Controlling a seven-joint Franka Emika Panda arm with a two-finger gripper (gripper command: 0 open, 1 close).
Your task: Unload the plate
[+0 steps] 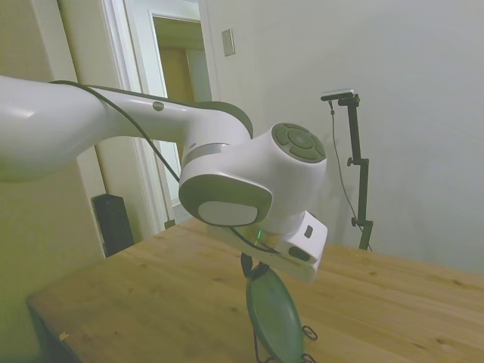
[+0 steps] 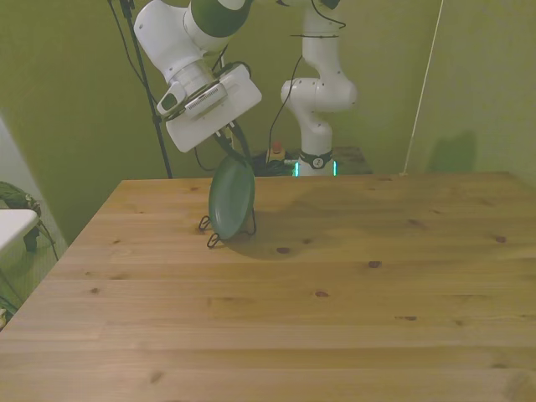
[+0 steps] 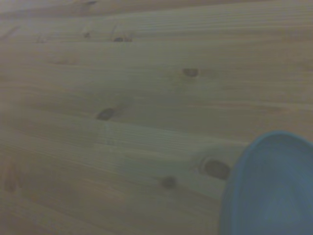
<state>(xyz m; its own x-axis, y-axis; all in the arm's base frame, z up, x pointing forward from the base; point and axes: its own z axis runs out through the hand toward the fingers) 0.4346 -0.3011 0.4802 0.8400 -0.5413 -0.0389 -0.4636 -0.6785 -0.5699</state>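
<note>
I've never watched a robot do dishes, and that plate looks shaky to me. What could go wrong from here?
1. The round grey-green plate stands on edge in a thin black wire rack; lifted crookedly, it might drag the rack along.
2. The jaws meet only its top rim, so it could swing or slip onto the wooden table.
3. How firmly they grip isn't visible.

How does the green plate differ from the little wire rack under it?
The plate is a solid green disc standing on edge; the rack is thin black wire, mostly hidden behind it. The plate rises well above the rack, which stays low on the table. Both sit near the table's far edge.
</note>
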